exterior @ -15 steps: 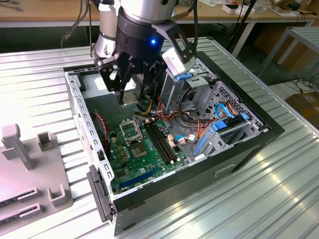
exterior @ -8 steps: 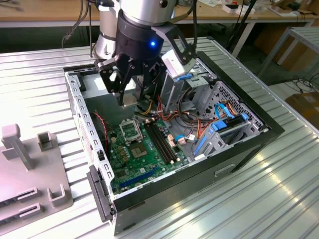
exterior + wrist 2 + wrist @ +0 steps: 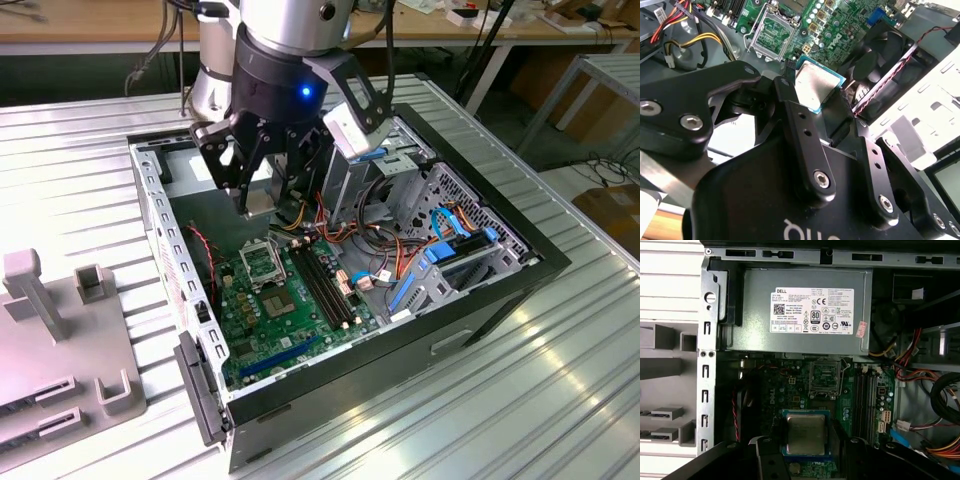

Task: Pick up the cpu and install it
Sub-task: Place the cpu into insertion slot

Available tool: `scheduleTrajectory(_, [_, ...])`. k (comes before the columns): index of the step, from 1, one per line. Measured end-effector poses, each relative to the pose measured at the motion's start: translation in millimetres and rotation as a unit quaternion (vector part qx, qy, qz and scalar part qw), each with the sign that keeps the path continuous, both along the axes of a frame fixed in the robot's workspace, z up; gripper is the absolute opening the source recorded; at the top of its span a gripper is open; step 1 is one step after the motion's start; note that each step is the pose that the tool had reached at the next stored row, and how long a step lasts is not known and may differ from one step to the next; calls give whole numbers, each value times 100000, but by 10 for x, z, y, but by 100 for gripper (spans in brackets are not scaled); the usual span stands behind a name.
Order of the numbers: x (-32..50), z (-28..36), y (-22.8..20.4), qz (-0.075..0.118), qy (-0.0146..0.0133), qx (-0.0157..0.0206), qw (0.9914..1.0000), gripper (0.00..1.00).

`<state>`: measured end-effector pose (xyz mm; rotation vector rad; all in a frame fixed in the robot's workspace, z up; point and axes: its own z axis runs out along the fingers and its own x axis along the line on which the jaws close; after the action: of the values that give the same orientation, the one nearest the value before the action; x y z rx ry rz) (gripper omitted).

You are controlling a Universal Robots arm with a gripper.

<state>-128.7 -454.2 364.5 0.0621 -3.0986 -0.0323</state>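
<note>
The cpu [image 3: 816,86] is a small square chip with a silvery top, and my gripper [image 3: 815,100] is shut on it, one black finger on each side. In the exterior view the gripper [image 3: 262,207] hangs inside the open computer case, above the green motherboard [image 3: 275,320]. It holds the cpu [image 3: 259,200] a little above and behind the metal-framed socket [image 3: 261,265]. In the first wrist view the cpu [image 3: 806,434] lies flat between the fingers, apart from the empty socket [image 3: 826,376]. The socket [image 3: 771,35] shows open beyond the chip in the second wrist view.
A grey power supply [image 3: 807,310] sits beside the socket. Memory slots [image 3: 325,285], coloured cable bundles [image 3: 385,250] and a drive cage [image 3: 455,250] fill the exterior view's right of the case. A black fan [image 3: 880,55] stands near the gripper. A grey fixture [image 3: 50,340] lies outside.
</note>
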Motion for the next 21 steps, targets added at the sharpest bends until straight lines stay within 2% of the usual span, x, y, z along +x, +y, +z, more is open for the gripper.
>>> scheduleTrajectory(5, [0,-29,-4,-4,7,-13,100000,47])
scheduleTrajectory(14, [-1,-81,-66,-9,-1,0,100000,47])
scheduleTrajectory(21, [0,-101,-75,-2,9,-13,100000,47])
